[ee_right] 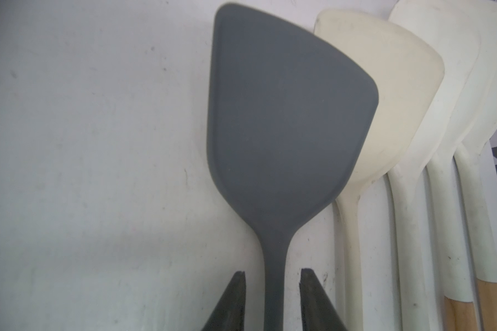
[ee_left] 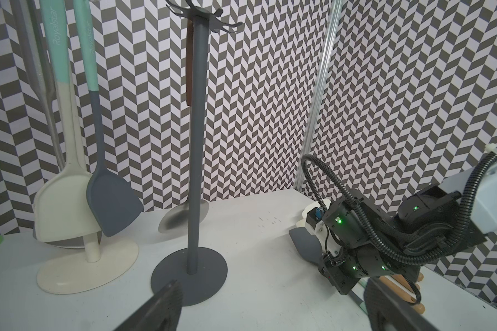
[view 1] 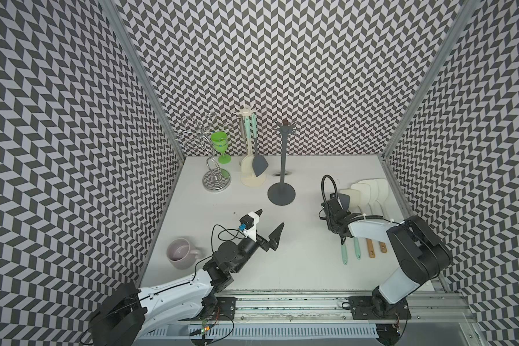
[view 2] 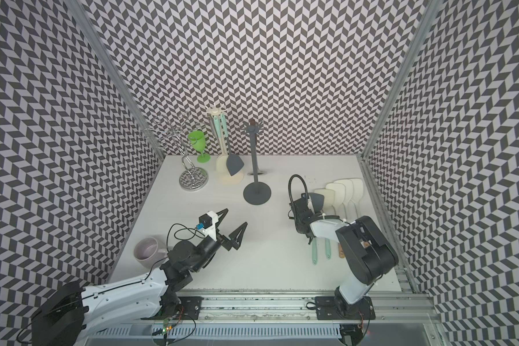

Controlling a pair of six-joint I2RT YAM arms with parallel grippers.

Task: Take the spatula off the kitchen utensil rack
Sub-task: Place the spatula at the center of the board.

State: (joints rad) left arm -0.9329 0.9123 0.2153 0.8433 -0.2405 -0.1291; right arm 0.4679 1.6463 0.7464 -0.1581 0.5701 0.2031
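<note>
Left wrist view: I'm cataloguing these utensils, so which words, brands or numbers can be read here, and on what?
"Royalstar": printed lengthwise on the cream spatula's mint handle, which hangs on the cream rack.
Print on the grey spatula's mint handle: seemingly the same brand, but too faint to read surely.
Other views: no readable text.

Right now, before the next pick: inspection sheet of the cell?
Surface: white table, faint specks.
Job's things: cream rack holds hanging spatulas; grey spatula lies beside cream spatulas.
Clutter: mug, green goblet, wire stand, grey rack.
Grippers: left gripper wide open, empty; right gripper open, jaws astride grey spatula's neck, clear of it.
Cables: hose loops over right wrist; loose wire at left wrist.
Surroundings: chevron walls, front rail.
</note>
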